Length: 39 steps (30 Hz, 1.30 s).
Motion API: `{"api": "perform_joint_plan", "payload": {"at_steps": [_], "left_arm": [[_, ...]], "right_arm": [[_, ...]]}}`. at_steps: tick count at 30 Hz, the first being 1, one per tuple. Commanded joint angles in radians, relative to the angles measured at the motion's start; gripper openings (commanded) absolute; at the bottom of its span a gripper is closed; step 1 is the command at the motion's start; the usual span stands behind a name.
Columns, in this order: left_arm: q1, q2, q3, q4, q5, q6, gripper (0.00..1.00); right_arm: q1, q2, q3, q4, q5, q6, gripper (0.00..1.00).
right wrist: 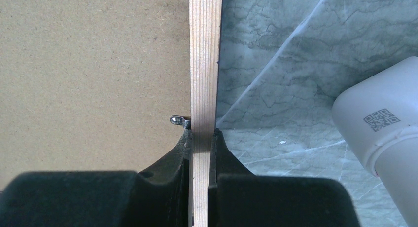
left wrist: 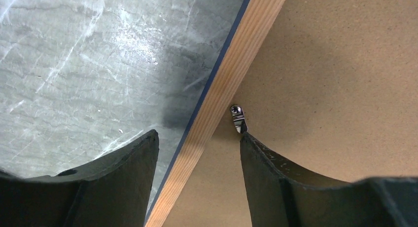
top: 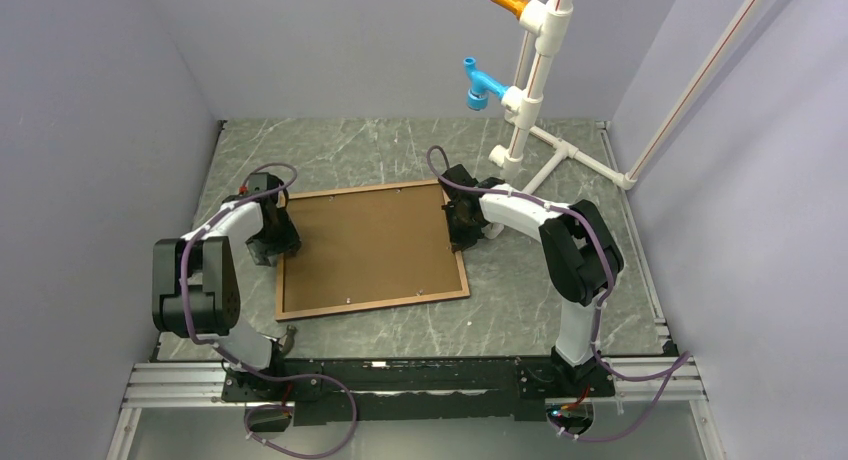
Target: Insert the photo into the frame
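The frame [top: 372,305] lies flat in the middle of the table [top: 560,310], wood side up, with its long axis running from 9 to 3 o'clock in the top view and the 3 o'clock end tipped slightly away. A brown backing board [top: 370,245] fills it. The photo is nowhere in sight, and I cannot tell whether it sits under the board.

The right gripper [right wrist: 202,133] is at the frame's 3 o'clock short rail, closed tight on the wood. The left gripper [left wrist: 198,135] is at the 9 o'clock short rail with its jaws wide apart. They straddle the rail and hold nothing.

A small metal clip [left wrist: 237,117] sits at 12 o'clock from the left gripper's inner finger [left wrist: 266,177], at its tip. The left arm looks nearest for turning it.
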<state>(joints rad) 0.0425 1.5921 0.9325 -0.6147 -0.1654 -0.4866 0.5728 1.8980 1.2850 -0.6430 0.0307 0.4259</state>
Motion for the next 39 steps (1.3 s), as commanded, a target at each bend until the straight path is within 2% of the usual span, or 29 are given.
{"api": "perform_joint_plan", "payload": {"at_steps": [1,10,19,25,28,33,37,39], "left_arm": [[-0.007,0.068,0.002,-0.012,0.013,0.01,0.66],[-0.006,0.108,0.03,0.024,0.076,0.01,0.75],[0.01,0.089,0.016,0.078,0.153,0.009,0.77],[0.017,0.067,-0.009,0.106,0.156,0.002,0.8],[0.025,0.072,-0.01,0.089,0.137,0.002,0.73],[0.037,0.074,-0.01,0.052,0.081,-0.001,0.47],[0.044,0.084,-0.014,0.046,0.058,0.004,0.39],[0.047,0.099,-0.014,0.047,0.061,0.015,0.28]], "right_arm": [[-0.009,0.025,0.013,0.053,0.018,0.01,0.08],[-0.009,0.032,0.005,0.06,0.012,0.008,0.08],[-0.009,0.038,-0.002,0.067,-0.005,0.008,0.08],[-0.008,0.039,-0.009,0.071,-0.005,0.007,0.08],[-0.008,0.042,-0.009,0.07,-0.006,0.005,0.08],[-0.009,0.042,-0.015,0.074,-0.01,0.004,0.08],[-0.008,0.044,-0.017,0.078,-0.021,0.007,0.08],[-0.007,0.042,-0.019,0.078,-0.021,0.007,0.08]]}}
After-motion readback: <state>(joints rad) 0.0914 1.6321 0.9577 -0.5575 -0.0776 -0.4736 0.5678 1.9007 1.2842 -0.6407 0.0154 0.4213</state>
